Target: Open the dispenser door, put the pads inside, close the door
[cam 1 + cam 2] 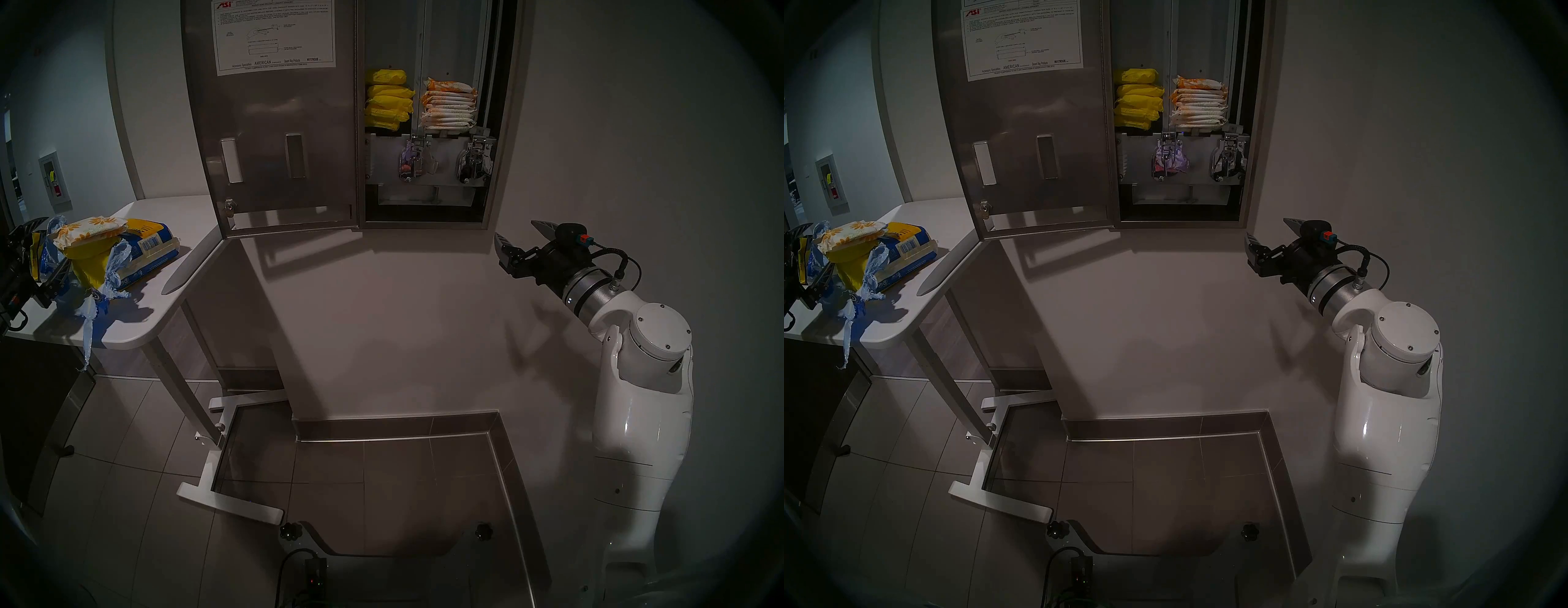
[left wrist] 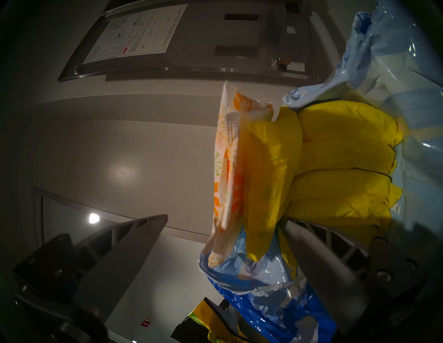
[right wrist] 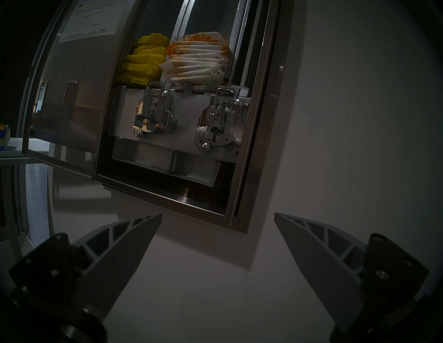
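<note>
The dispenser door (image 1: 275,127) was swung open, daisy-printed pads (image 1: 91,229) were left on the torn bag (image 1: 140,254), and the left gripper (image 2: 223,230) and right gripper (image 1: 524,237) were spread apart, empty.

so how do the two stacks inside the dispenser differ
The yellow packets fill the left column; the daisy-print pads fill the right. The yellow packets are plain, puffy and loosely piled, while the daisy-print pads are white with orange flowers, flatter and stacked evenly. The yellow stack reaches slightly higher. Both rest just above the chrome dispensing mechanisms.
</note>
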{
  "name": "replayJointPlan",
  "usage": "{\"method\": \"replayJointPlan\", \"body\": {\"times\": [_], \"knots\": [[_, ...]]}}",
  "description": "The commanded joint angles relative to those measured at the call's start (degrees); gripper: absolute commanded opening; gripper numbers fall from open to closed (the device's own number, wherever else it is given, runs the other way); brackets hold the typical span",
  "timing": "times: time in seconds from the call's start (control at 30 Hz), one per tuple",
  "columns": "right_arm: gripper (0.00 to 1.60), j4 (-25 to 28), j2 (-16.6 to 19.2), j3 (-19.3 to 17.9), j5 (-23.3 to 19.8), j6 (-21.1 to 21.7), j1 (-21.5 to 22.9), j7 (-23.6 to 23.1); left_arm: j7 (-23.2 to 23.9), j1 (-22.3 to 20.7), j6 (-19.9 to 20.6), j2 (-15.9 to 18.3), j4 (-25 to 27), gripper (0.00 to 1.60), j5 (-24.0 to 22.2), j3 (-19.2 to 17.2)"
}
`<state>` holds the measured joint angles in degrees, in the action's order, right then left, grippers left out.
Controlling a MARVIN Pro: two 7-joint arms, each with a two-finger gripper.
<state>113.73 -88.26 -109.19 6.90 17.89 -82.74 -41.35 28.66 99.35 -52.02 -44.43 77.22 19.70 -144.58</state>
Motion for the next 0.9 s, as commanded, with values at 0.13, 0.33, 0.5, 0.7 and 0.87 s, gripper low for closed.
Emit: {"method": "replayJointPlan", "body": {"times": [0.13,0.33,0.5,0.7,0.87], "knots": [[1.60,1.8,0.1,0.0,-0.3,-0.3,1.2,0.0,1.1,1.0,0.0,1.0,1.8,1.60,-2.3,-3.0],[1.60,1.8,0.2,0.0,-0.3,-0.3,1.2,0.1,2.2,2.0,-0.1,1.1,2.0,1.60,-3.3,-4.4],[1.60,1.8,0.2,0.1,-0.3,-0.3,1.2,0.1,2.9,2.7,-0.2,1.2,2.4,1.60,-4.2,-5.5],[1.60,1.8,0.2,0.1,-0.3,-0.3,1.2,0.1,3.8,3.3,-0.2,1.1,2.9,1.60,-5.2,-6.3],[1.60,1.8,0.2,0.1,-0.4,-0.3,1.2,0.1,4.2,3.3,-0.2,1.2,3.2,1.60,-5.8,-6.7]]}}
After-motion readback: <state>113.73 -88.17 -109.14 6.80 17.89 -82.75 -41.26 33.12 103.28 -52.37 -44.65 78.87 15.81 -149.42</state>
